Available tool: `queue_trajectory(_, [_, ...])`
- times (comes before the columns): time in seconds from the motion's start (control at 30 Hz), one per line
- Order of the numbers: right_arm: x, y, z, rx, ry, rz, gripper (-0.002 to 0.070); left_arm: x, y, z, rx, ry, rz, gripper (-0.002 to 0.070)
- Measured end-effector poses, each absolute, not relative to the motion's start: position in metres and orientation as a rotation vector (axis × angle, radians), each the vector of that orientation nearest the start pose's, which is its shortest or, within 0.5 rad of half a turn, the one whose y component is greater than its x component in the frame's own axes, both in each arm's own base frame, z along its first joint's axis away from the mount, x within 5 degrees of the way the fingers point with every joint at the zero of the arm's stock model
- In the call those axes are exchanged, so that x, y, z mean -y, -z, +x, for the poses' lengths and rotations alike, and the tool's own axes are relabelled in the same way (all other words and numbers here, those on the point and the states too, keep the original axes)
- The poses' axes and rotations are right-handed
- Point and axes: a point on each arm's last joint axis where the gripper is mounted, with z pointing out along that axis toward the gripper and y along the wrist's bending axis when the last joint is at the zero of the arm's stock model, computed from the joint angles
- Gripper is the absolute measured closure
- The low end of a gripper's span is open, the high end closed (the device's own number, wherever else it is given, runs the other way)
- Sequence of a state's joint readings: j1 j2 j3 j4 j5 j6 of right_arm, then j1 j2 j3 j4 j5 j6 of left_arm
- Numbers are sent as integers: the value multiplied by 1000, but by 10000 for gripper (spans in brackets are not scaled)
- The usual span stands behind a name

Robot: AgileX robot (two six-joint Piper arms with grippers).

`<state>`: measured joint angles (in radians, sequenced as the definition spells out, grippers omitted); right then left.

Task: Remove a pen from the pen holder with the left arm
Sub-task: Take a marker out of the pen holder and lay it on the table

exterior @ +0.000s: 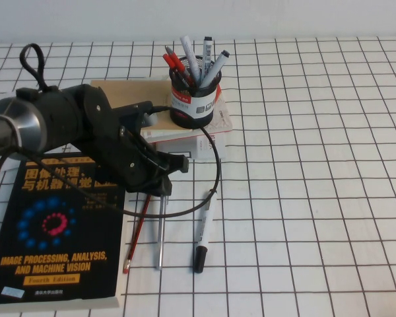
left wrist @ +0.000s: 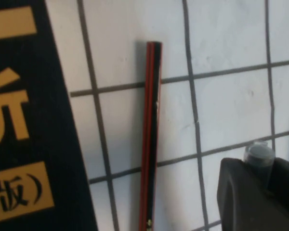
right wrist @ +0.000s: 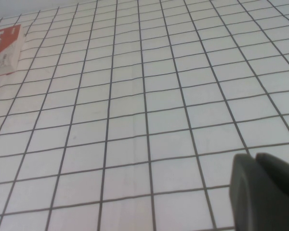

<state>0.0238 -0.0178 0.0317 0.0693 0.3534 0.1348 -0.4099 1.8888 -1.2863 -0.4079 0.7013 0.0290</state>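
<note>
Bright, even light with soft shadows; left wrist view slightly blurred.

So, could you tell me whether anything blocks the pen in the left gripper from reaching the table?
Nothing visible does. The left gripper holds the silver pen at the table, in the bare gap between the red pencil and black marker. The right gripper is parked elsewhere.

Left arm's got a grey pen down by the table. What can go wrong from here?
1. The left gripper looks shut on the grey pen, low between the red pencil and the marker; released, it may roll into either.
2. The arm's cable loops over the marker and might drag it.
The right gripper hangs over the table, apart from all this.
</note>
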Motion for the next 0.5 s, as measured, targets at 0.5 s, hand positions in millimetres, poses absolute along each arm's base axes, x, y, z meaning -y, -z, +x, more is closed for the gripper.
queue_trajectory(0.5, [-3, -172, 53, -1848, -178, 146, 692, 177, -181, 353, -2804, 535, 205, 582])
